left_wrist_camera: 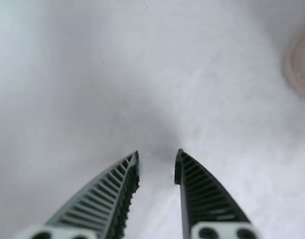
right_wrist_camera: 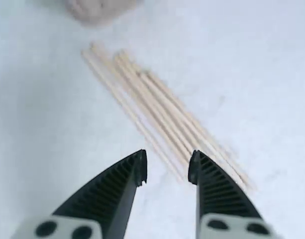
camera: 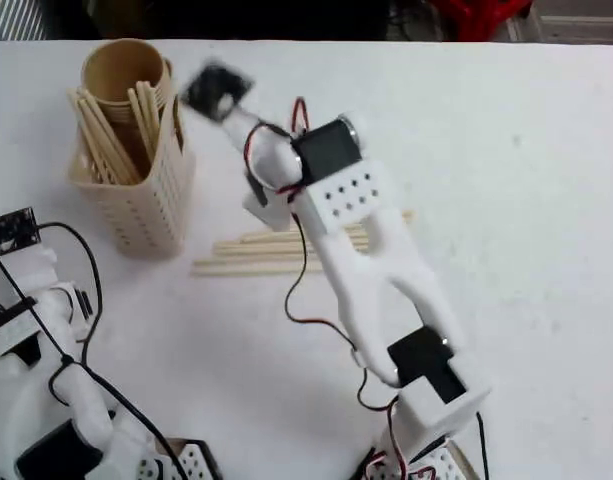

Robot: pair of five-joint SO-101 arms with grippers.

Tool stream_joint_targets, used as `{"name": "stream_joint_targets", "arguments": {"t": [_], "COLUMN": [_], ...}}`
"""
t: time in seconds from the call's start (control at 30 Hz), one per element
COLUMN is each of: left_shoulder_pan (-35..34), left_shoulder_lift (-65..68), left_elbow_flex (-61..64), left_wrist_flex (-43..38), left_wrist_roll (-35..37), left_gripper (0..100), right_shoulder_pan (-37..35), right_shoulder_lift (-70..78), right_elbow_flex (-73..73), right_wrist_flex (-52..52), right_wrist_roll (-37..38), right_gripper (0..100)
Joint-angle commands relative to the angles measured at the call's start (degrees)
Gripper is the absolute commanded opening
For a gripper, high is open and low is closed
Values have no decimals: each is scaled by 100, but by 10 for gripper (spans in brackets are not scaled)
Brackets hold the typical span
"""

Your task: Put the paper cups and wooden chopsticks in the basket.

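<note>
A cream slotted basket (camera: pixel 146 215) stands at the back left of the white table. It holds stacked paper cups (camera: pixel 121 70) and several wooden chopsticks (camera: pixel 101 140). More wooden chopsticks (camera: pixel 256 255) lie in a loose bundle on the table just right of the basket. My right gripper (right_wrist_camera: pixel 167 167) hangs open above the near part of that bundle (right_wrist_camera: pixel 157 109), with nothing between its fingers. My left gripper (left_wrist_camera: pixel 157 162) is open over bare table, at the front left beside the basket.
The right arm (camera: pixel 386 290) stretches from the front centre across the chopsticks' right ends. The left arm (camera: pixel 36 330) and its black cables (camera: pixel 86 300) fill the front left corner. A blurred tan shape (left_wrist_camera: pixel 299 64) at the left wrist view's edge looks like the basket.
</note>
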Motion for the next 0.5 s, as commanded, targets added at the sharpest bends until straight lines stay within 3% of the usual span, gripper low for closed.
{"name": "stream_joint_targets", "arguments": {"t": [0.0, 0.17, 0.33, 0.47], "left_shoulder_pan": [119, 119, 119, 119], "left_shoulder_lift": [-92, -92, -92, -92], "left_elbow_flex": [-9, -9, -9, -9], "left_wrist_flex": [-123, -123, -123, -123], "left_wrist_roll": [35, 35, 35, 35], "left_gripper": [135, 135, 135, 135], "right_shoulder_pan": [48, 251, 681, 716], "right_shoulder_lift": [-321, -268, -321, -268], "right_elbow_flex": [1240, 2532, 3640, 4290], "right_wrist_flex": [-576, -2246, -4681, -5903], "right_wrist_roll": [905, 1240, -105, -914], "right_gripper": [152, 152, 149, 151]}}
